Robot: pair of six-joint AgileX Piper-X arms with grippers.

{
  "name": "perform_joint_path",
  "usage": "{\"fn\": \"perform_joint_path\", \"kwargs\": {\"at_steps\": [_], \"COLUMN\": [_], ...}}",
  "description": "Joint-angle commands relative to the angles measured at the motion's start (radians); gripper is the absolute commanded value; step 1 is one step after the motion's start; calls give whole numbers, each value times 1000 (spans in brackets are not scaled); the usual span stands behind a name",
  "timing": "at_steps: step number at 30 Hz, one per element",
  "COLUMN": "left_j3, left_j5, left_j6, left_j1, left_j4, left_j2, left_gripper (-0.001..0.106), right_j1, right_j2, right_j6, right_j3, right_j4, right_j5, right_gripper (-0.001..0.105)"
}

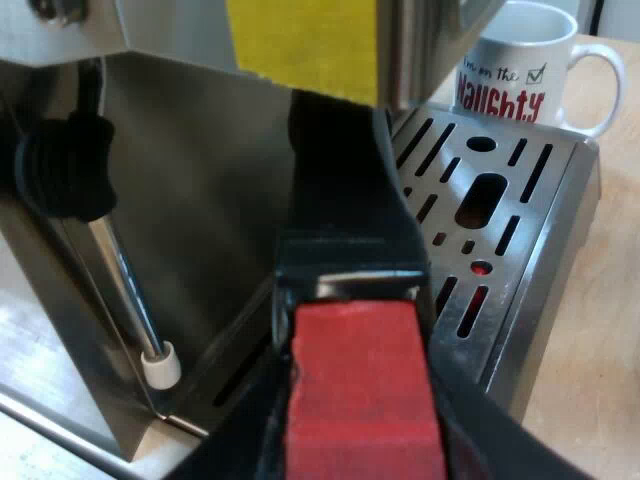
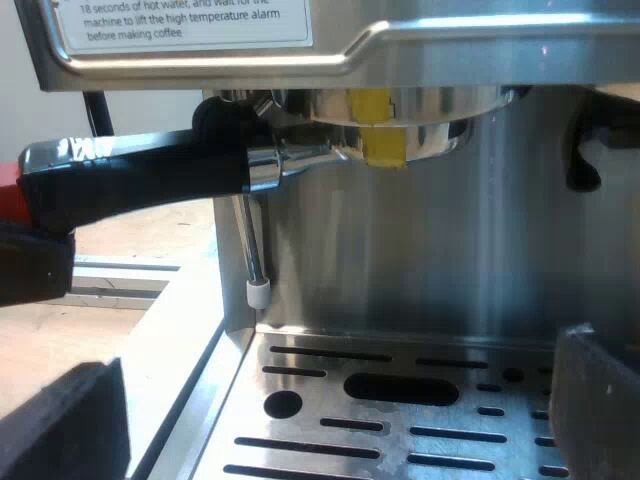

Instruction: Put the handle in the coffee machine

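The metal holder (image 2: 420, 135) sits up in the espresso machine's (image 2: 420, 260) round head, marked by yellow tape (image 2: 375, 130). Its dark handle (image 2: 140, 180) sticks out sideways above the steam wand. My left gripper (image 1: 365, 445) is shut on the handle's red end (image 1: 365, 370), with black fingers (image 1: 470, 430) on both sides. The other arm's view also catches this gripper at the red end (image 2: 8, 190). My right gripper (image 2: 330, 420) hangs open in front of the machine, with nothing between its fingers (image 2: 65, 425).
A thin steam wand (image 1: 125, 285) with a white tip hangs beside the handle, close to it. A white mug (image 1: 530, 60) with red lettering stands on the wooden table beyond the slotted drip tray (image 1: 510, 225).
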Motion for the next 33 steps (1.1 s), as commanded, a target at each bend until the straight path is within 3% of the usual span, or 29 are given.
{"fn": "perform_joint_path", "kwargs": {"at_steps": [1,15,19,20,22,25,33], "left_j3": [-20,-22,-22,-22,-22,-22,-22], "left_j5": [132,132,132,132,132,132,132], "left_j6": [-9,-9,-9,-9,-9,-9,-9], "left_j1": [21,21,21,21,21,21,21], "left_j4": [-107,-109,-107,-107,-107,-107,-107], "left_j2": [-19,-19,-19,-19,-19,-19,-19], "left_gripper": [0,0,0,0,0,0,0], "right_j1": [-6,-102,-149,-175,-213,-250,-293], "right_j2": [2,88,88,88,88,92,162], "right_j6": [-1,-25,-25,-25,-15,-8,-20], "right_j3": [-3,-3,-3,-3,-3,-3,-3], "right_j4": [0,0,-10,-9,-9,-24,-243], "right_j5": [6,-39,-122,-186,-269,-325,-332], "right_gripper": [86,85,66,51,36,34,35]}}
